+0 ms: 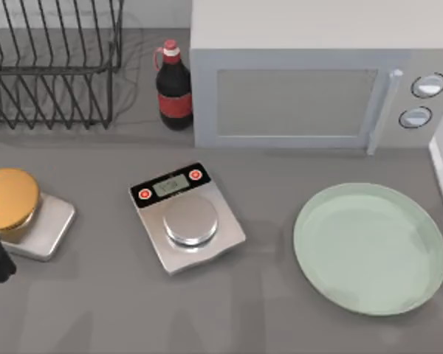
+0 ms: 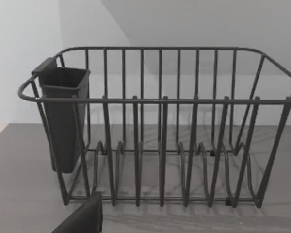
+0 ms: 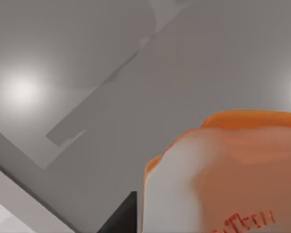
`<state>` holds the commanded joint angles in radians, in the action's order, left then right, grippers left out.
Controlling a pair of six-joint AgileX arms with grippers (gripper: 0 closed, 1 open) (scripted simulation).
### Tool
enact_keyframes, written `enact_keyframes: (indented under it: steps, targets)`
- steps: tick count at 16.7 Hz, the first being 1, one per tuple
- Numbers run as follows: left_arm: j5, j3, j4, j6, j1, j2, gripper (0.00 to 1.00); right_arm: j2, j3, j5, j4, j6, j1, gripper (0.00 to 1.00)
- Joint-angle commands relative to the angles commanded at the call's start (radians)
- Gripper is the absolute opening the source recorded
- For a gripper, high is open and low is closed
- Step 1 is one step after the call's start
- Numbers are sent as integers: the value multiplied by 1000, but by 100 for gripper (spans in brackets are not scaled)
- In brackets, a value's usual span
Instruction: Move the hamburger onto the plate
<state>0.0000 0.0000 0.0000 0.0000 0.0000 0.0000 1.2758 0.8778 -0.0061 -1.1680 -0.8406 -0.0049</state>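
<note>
Grey kitchen counter (image 1: 96,310), microwave (image 1: 310,81) at the back.
Mint plate (image 1: 371,248) sits bare on the right side. Hamburger (image 3: 228,174) looms close by the right wrist camera; can't tell about either gripper's fingers.

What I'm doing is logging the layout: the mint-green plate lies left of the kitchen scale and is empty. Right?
Not quite. The top view shows the plate to the right of the kitchen scale, not the left. It is indeed empty.
</note>
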Motion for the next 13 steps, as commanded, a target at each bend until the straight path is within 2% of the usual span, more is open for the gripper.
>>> enact_keyframes:
  steps: [6,13]
  targets:
    - [0,0,0,0,0,0,100,18,14,-1,2,-10,16,0]
    - [0,0,0,0,0,0,100,370,301,-7,41,-200,274,0]
